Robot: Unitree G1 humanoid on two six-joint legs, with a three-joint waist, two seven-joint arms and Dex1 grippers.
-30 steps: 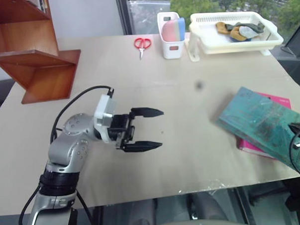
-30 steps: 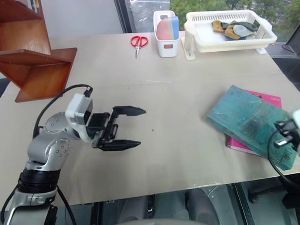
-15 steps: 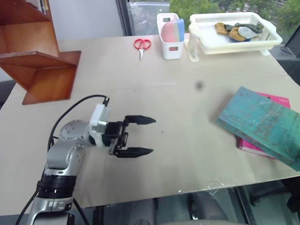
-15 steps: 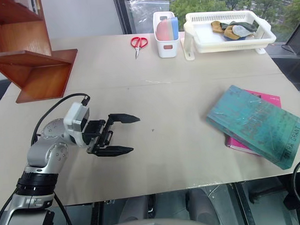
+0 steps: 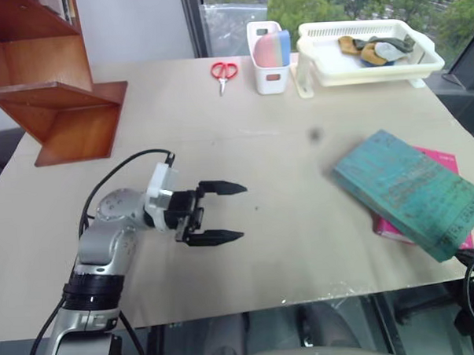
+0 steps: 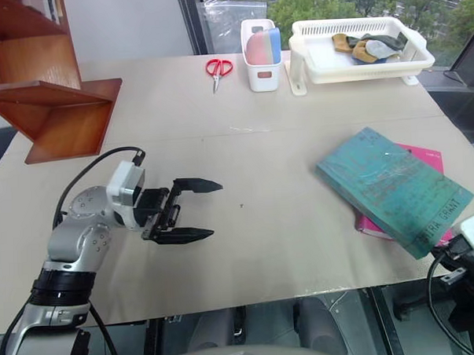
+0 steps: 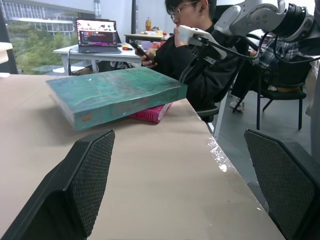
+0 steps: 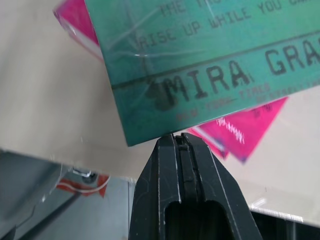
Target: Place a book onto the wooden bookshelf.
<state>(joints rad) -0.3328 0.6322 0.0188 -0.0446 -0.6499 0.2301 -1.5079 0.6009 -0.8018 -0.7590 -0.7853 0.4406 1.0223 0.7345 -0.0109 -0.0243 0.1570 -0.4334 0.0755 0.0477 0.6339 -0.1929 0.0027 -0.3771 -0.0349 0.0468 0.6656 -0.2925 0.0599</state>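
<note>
Our right gripper, fingers clenched on nothing, has slid the teal book leftward atop the pink book at the frame's right, while our left gripper waits released, bookshelf upper left.

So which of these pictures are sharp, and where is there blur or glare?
Head views: even daylight, a dark smudge hanging over the table. Left wrist view: the book reads sharp, the near fingers soft. Right wrist view: the book's cover lettering is slightly blurred.
</note>
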